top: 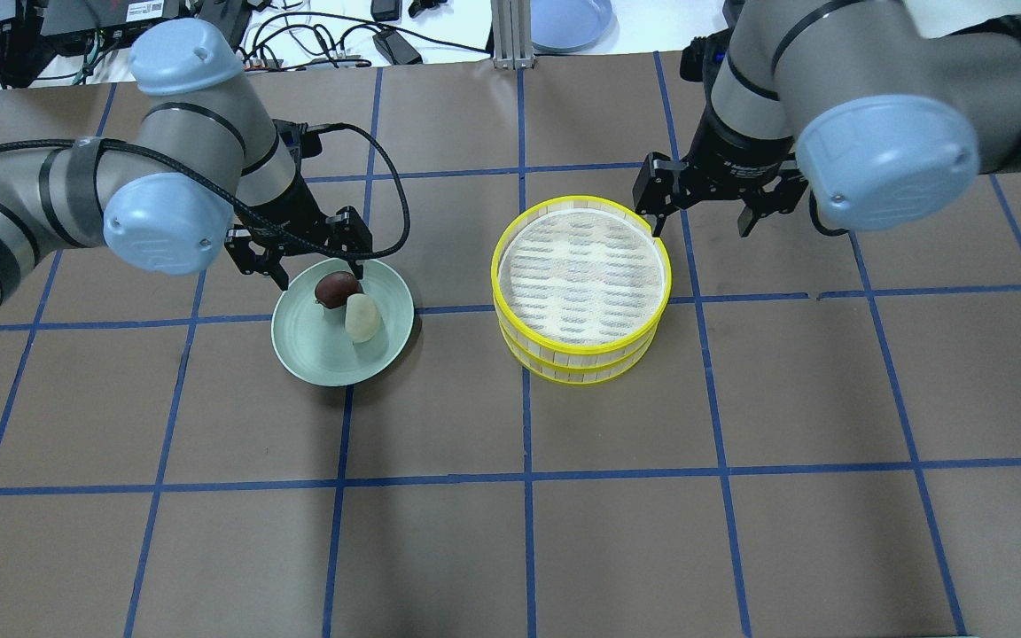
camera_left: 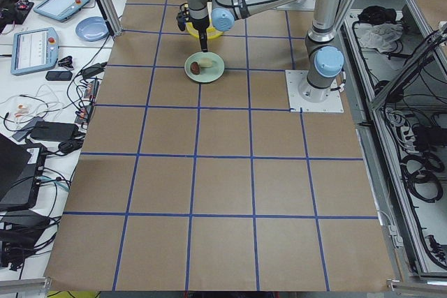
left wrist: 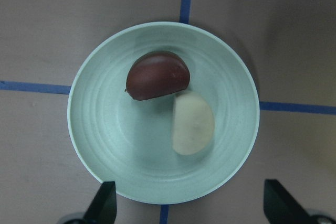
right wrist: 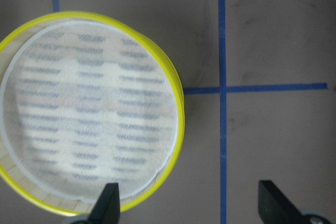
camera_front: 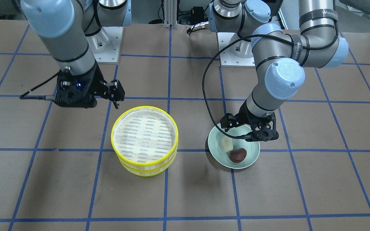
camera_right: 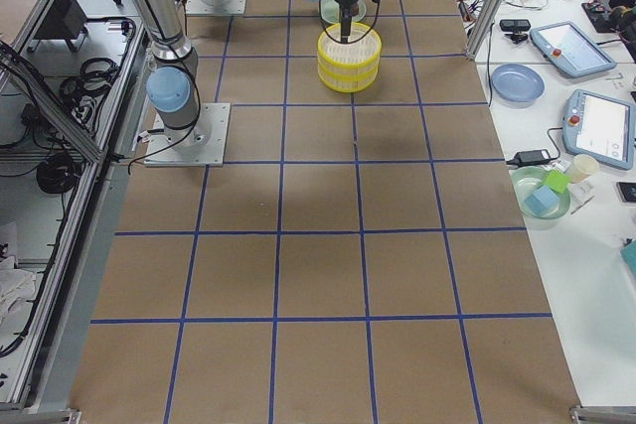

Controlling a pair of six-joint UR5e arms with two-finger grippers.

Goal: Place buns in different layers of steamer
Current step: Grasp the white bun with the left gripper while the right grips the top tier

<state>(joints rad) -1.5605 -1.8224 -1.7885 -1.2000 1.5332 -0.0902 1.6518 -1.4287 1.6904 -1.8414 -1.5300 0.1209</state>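
Observation:
The steamer (top: 581, 275), two stacked yellow-rimmed trays, stands mid-table; its top tray (camera_front: 145, 134) is empty. A cream-white bun (top: 362, 317) and a glossy reddish-brown bun (top: 338, 288) lie touching in a pale green plate (top: 315, 354). My left gripper (top: 319, 274) hangs open well above the plate; its wrist view shows both buns (left wrist: 193, 123) (left wrist: 157, 75) ahead of the spread fingers. My right gripper (top: 699, 221) is open and empty beside the steamer's far right rim (right wrist: 89, 114).
The brown table is gridded with blue tape. Both arm bases (camera_front: 108, 45) stand at the robot's edge. A blue plate (top: 568, 18) and cables lie beyond the far edge. The side tables hold tablets and bowls (camera_right: 542, 196).

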